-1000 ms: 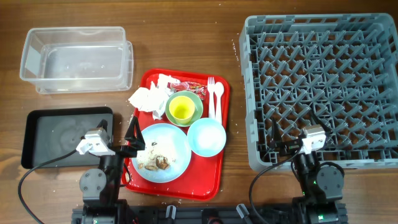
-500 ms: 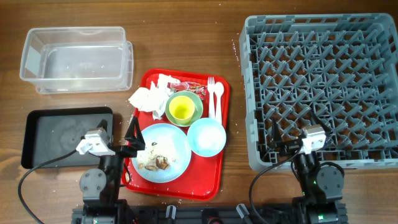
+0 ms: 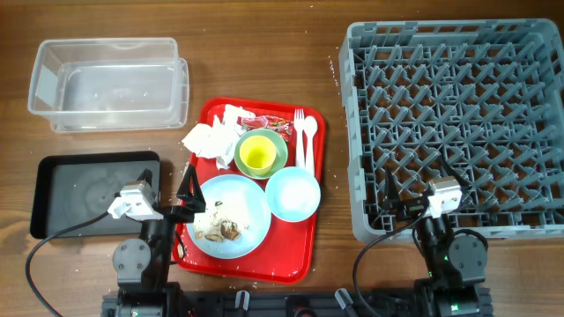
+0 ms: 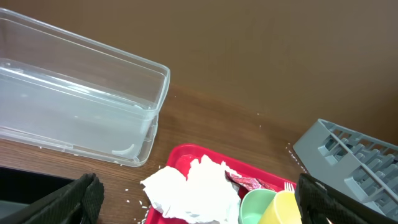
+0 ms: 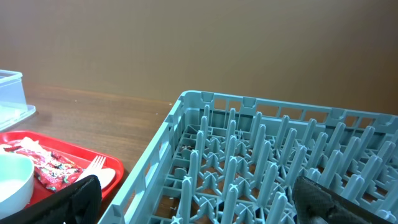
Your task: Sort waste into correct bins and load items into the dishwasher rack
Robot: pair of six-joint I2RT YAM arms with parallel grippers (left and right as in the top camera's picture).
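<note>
Left tool (image 4: 198, 186): fingers spread wide, nothing between them. It hovers well above the middle of the left edge of the red serving tray (image 3: 291, 255), between the black tray (image 3: 88, 189) and the light blue plate (image 3: 251, 207). Right tool (image 5: 196, 186): fingers likewise apart and holding nothing, at the near left corner of the grey dishwasher rack (image 3: 348, 132). The rack stands on the right of the counter (image 3: 264, 44) with no dishes in it. The clear tub (image 3: 106, 88) sits at far left and the black tray just nearer than it; both hold nothing that can be made out. All task items are on the red tray. The plate is at near left and carries brown food scraps (image 3: 220, 231) with white crumbs. The small blue bowl (image 3: 293, 193) sits just to its right. The yellow cup (image 3: 257, 155) stands inside the pale green bowl (image 3: 280, 145), beyond the plate. Crumpled white napkins (image 3: 211, 139) are heaped at the far left corner, spilling over the tray edge. The red wrapper (image 3: 269, 122) lies along the far edge. The white fork (image 3: 300, 132) and spoon (image 3: 310, 132) lie side by side at far right.
</note>
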